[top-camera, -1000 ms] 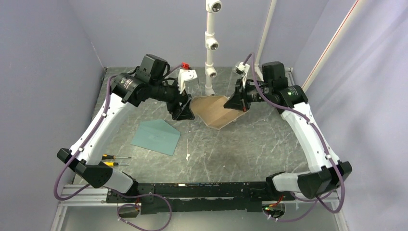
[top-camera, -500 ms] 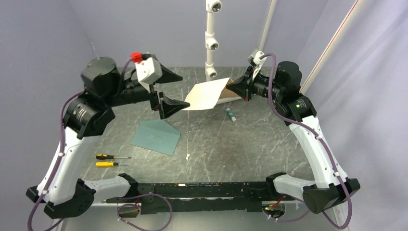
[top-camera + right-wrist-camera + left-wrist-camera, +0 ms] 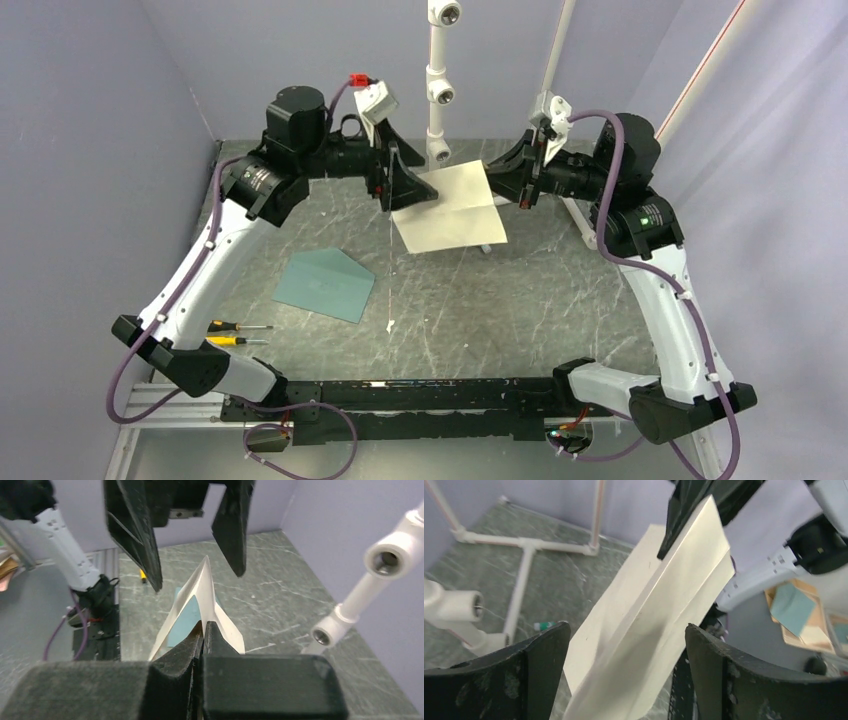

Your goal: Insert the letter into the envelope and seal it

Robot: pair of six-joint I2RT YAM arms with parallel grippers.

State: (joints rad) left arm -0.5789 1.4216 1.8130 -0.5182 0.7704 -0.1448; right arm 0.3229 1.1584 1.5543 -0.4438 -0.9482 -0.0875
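The letter (image 3: 452,208) hangs in the air above the back of the table, its plain whitish back showing and a crease along it. My right gripper (image 3: 492,174) is shut on its right edge; in the right wrist view the jaws (image 3: 204,626) pinch the folded sheet (image 3: 206,592). My left gripper (image 3: 408,186) is open, its fingers either side of the letter's left end without pressing it (image 3: 626,630). The letter (image 3: 659,605) runs between them. The teal-green envelope (image 3: 325,283) lies flat on the table at the left, flap pointing away, and shows below the letter in the right wrist view (image 3: 182,621).
Two screwdrivers (image 3: 238,334) lie near the left front edge. A white pipe stand (image 3: 437,100) rises at the back centre. A small glue stick (image 3: 544,625) lies on the table under the letter. Purple walls close in the sides.
The letter rose higher in the air and turned its whitish back up. My left arm swung out, opened, and came back with its open fingers around the letter's left end. My right gripper kept its hold.
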